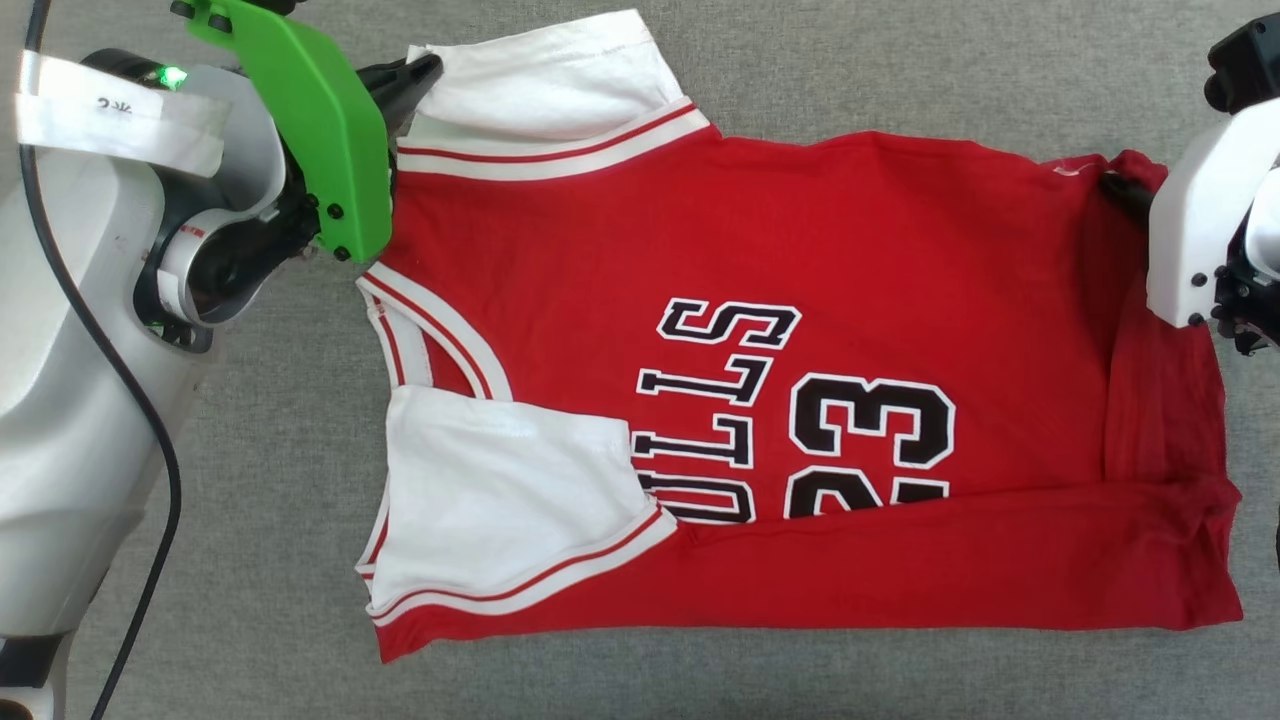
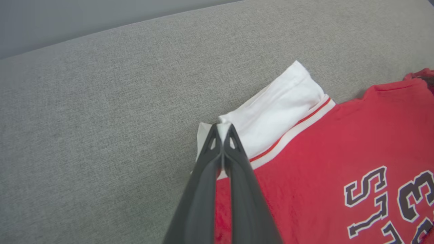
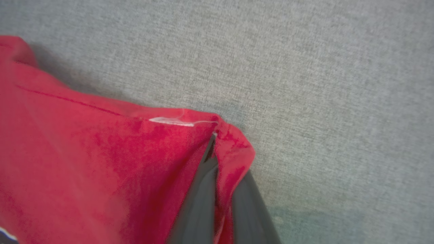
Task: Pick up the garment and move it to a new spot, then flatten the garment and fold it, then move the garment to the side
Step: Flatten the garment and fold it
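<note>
Your Bulls 23 jersey [image 1: 800, 250] is lying half-folded on the grey counter [image 1: 800, 60]. Your left tool [image 2: 222, 130] is pinching its white sleeve [image 2: 281, 108]; your right tool [image 3: 217, 145] is clamping the red hem corner [image 3: 234, 149]. A black cable [image 1: 172, 480] is trailing beside your left arm.

I see a red jersey [image 1: 850, 230] with white sleeves [image 1: 500, 480], red-and-white striped trim [image 1: 550, 160], black "BULLS 23" print [image 1: 800, 420] outlined in white. Surface [image 1: 700, 680] is grey, fine woven texture. Bright green cover [image 1: 320, 130] on my pale grey-white left arm [image 1: 60, 420], dark grey fingers [image 2: 240, 176].
</note>
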Motion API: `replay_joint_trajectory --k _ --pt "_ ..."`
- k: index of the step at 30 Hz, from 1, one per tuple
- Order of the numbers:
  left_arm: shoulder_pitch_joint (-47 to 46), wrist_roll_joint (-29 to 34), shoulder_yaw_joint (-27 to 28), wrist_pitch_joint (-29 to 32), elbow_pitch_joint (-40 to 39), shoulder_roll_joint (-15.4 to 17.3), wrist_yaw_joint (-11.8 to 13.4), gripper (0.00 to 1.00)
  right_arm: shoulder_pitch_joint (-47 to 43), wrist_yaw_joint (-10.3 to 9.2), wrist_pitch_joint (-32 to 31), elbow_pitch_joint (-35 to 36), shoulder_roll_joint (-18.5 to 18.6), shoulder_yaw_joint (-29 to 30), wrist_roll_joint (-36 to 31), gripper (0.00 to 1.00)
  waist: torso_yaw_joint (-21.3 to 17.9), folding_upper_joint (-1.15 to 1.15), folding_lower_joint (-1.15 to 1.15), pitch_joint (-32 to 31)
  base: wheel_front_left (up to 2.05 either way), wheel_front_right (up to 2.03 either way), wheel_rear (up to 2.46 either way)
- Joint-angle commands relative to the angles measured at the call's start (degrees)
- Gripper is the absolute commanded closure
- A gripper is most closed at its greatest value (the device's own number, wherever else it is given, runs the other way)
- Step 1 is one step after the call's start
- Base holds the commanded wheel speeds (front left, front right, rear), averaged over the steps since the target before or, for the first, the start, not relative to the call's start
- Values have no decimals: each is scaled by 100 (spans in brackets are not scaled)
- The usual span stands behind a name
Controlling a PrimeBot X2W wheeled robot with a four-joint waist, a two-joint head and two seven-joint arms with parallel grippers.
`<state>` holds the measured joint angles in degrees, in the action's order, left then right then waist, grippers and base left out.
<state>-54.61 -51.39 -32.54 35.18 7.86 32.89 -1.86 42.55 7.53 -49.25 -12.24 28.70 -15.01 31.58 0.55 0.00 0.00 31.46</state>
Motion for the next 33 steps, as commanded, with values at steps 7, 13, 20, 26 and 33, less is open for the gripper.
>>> replay_joint_trajectory --k 7,13,20,26,33 --pt "317 -61 203 -409 276 -33 -35 100 -223 -4 782 -188 29 92 217 100 -45 0 0 -468 0 0 0" --pt "738 -246 327 -739 381 -99 3 100 -542 -4 1491 -258 243 257 500 100 -1 0 0 -949 0 0 0" --pt "1368 -378 333 -933 234 -75 69 100 -1112 -4 2116 -242 425 283 839 100 86 0 0 -1409 0 0 0" --pt "2032 -442 264 -1039 -93 8 160 100 -1712 -4 2603 -105 634 245 1149 100 159 0 0 -1726 0 0 0" --pt "2777 -534 304 -1209 -568 171 349 100 -2359 -4 3091 147 888 158 1405 100 218 0 0 -1952 0 0 0"
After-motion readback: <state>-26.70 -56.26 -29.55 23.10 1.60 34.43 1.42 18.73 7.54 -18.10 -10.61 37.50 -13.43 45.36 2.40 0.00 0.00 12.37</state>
